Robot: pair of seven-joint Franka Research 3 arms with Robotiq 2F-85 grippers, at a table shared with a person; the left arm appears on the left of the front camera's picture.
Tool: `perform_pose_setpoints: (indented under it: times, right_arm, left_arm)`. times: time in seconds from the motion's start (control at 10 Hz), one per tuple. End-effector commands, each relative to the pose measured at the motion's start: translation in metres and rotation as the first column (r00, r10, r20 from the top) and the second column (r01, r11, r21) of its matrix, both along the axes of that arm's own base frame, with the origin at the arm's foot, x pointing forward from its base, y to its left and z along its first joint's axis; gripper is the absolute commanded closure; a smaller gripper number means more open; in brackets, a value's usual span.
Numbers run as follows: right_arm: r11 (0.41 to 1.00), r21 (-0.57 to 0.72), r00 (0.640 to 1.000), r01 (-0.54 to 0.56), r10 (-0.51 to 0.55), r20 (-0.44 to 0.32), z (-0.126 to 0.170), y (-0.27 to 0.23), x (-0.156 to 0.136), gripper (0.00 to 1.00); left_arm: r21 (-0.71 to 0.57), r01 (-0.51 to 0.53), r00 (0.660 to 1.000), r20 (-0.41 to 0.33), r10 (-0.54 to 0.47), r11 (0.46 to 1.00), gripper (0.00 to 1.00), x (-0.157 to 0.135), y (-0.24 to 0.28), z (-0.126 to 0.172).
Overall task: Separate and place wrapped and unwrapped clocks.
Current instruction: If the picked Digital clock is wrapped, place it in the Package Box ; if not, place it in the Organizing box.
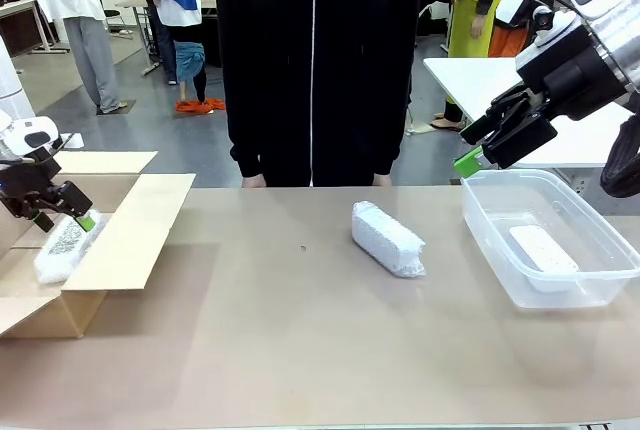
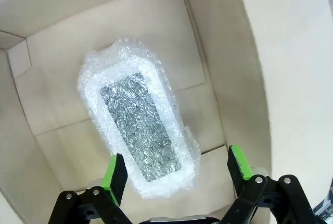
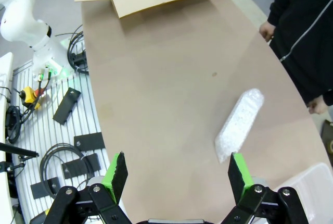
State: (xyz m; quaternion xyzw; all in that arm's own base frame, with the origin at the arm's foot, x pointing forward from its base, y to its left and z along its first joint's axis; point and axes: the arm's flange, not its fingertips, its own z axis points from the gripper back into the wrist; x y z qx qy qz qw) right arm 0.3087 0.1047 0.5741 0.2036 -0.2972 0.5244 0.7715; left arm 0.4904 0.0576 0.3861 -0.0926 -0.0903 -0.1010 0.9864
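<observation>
A bubble-wrapped clock (image 2: 138, 117) lies flat on the floor of the brown cardboard box (image 2: 208, 41). My left gripper (image 2: 177, 172) hovers just above it, open, its green pads (image 2: 115, 177) wider than the bundle and off it. From the front, the left gripper (image 1: 65, 212) sits over that clock (image 1: 62, 248) in the box (image 1: 140, 225). Another wrapped clock (image 1: 388, 238) (image 3: 239, 125) lies mid-table. A smooth white unwrapped clock (image 1: 543, 248) rests in the clear tub (image 1: 490, 235). My right gripper (image 1: 490, 145) (image 3: 178, 174) hangs open and holds nothing, above the tub's far left corner.
A person in a black zip jacket (image 1: 315, 60) stands at the far edge, hands (image 3: 268, 28) near the table rim. The box's flaps (image 1: 95, 162) spread open at the left. Cables and black parts (image 3: 52, 151) lie beside the table on the robot's side.
</observation>
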Motion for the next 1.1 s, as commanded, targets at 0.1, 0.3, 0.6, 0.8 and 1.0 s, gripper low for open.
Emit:
perform_pose_setpoints:
  times: [0.1, 0.3, 0.6, 0.8, 1.0]
  right_arm:
    - [0.999, 0.025, 1.000, -0.022, 0.022, -0.006, -0.001, 0.001, 0.001, 0.00]
    - [0.999, 0.025, 1.000, -0.022, 0.022, -0.006, -0.001, 0.001, 0.001, 0.00]
    - [0.999, 0.025, 1.000, -0.022, 0.022, -0.006, -0.001, 0.001, 0.001, 0.00]
    - [0.999, 0.025, 1.000, -0.022, 0.022, -0.006, -0.001, 0.001, 0.001, 0.00]
    - [0.999, 0.025, 1.000, -0.022, 0.022, -0.006, -0.001, 0.001, 0.001, 0.00]
  left_arm:
    - [0.041, -0.025, 0.999, 0.026, 0.024, 0.999, 0.00, -0.015, -0.003, 0.075]
    - [0.050, -0.070, 0.997, 0.021, 0.069, 0.996, 0.00, -0.032, -0.009, 0.123]
    - [0.089, -0.084, 0.996, 0.005, 0.084, 0.992, 0.00, -0.050, -0.023, 0.168]
    - [0.119, -0.117, 0.992, -0.037, 0.122, 0.986, 0.00, -0.053, -0.025, 0.171]
    - [0.085, -0.082, 0.997, -0.004, 0.082, 0.993, 0.00, -0.057, -0.025, 0.172]
